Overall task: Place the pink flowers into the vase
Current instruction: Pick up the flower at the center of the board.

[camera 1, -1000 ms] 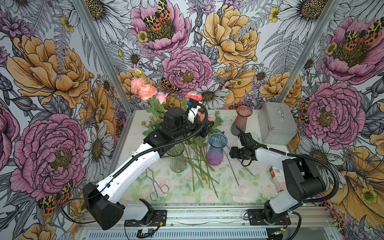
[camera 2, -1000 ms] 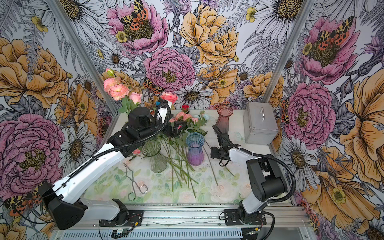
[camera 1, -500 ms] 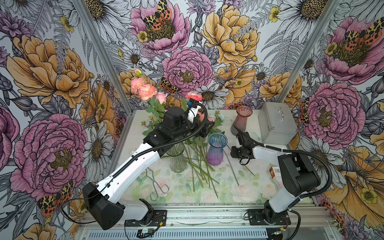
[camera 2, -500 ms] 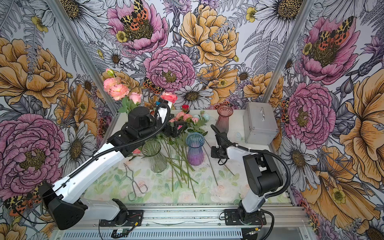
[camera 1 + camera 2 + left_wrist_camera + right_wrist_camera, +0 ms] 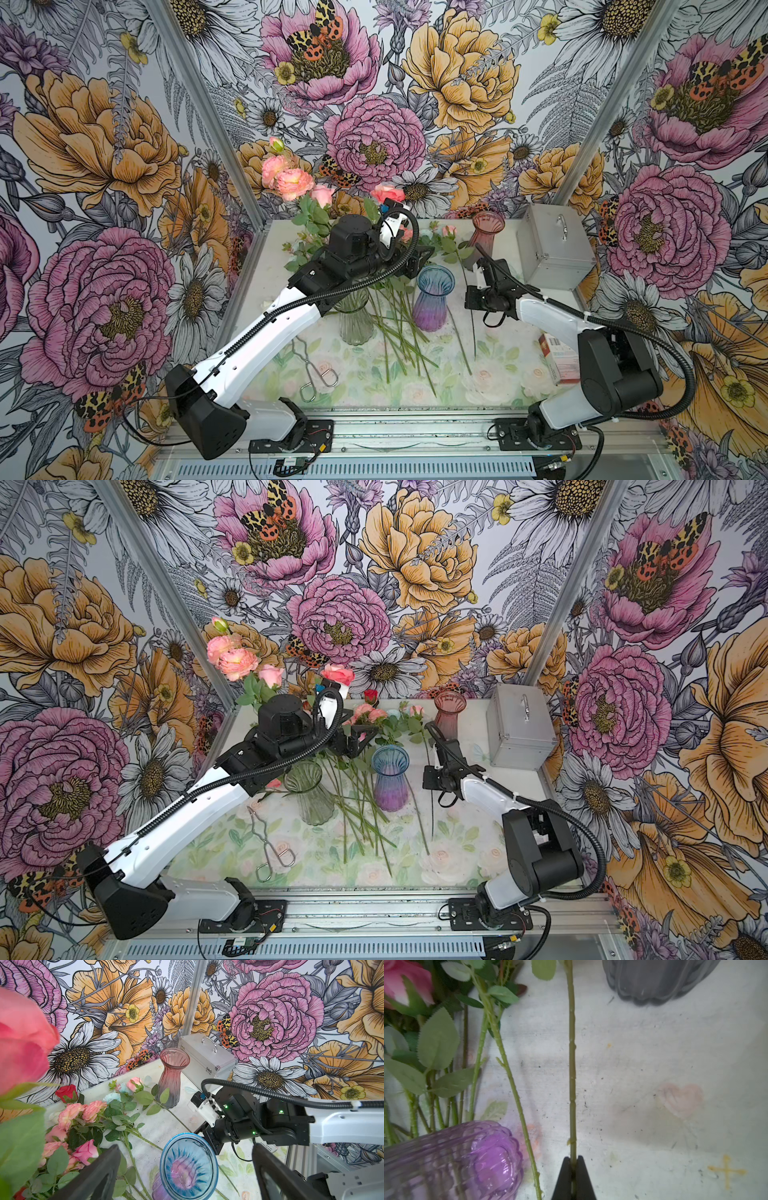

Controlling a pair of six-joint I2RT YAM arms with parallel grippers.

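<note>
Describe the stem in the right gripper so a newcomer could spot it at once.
From the silver metal case at back right, move to the dusky pink ribbed glass vase beside it. The thin green stem passing its base is the only one pinched in the right gripper.

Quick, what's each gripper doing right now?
Left gripper: open, holding nothing.
Right gripper: closed on a thin green flower stem.
</note>
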